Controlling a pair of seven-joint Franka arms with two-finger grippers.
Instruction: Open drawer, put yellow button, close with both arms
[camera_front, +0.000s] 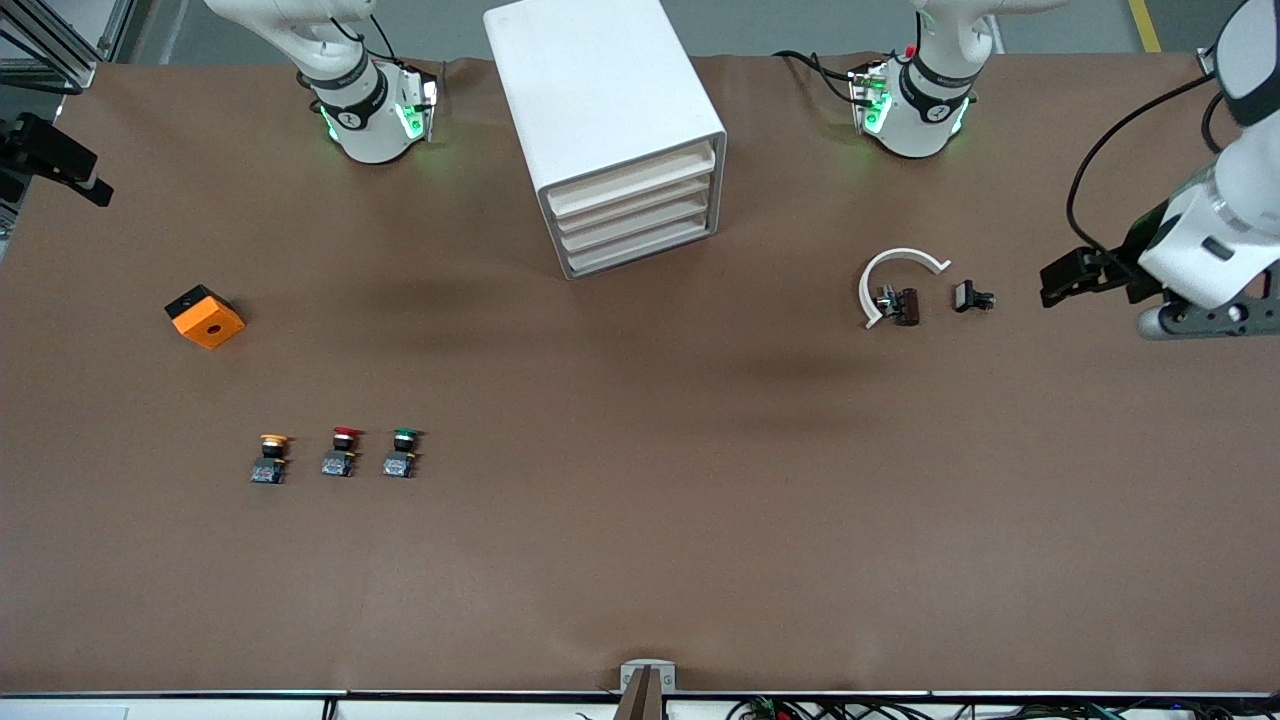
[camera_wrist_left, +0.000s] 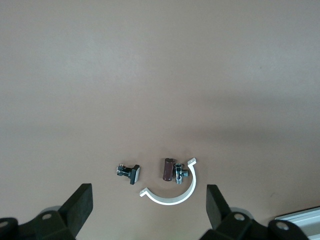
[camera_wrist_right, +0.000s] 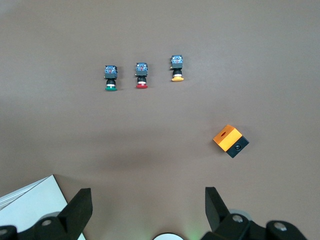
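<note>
The white cabinet (camera_front: 600, 90) stands between the two arm bases, and its top drawer (camera_front: 632, 181) is shut like the three below it. The yellow button (camera_front: 271, 457) (camera_wrist_right: 176, 68) lies on its side on the table toward the right arm's end, next to a red-capped and a green-capped one. My left gripper (camera_front: 1062, 283) (camera_wrist_left: 148, 210) hangs open and empty over the left arm's end of the table. My right gripper (camera_wrist_right: 148, 210) is open and empty, high over its own base and at the left edge of the front view.
An orange and black block (camera_front: 205, 317) lies farther from the front camera than the buttons. A white half ring (camera_front: 893, 280), a brown part (camera_front: 905, 306) and a small black part (camera_front: 972, 297) lie near the left gripper. The red button (camera_front: 341, 452) and green button (camera_front: 401, 452) lie beside the yellow one.
</note>
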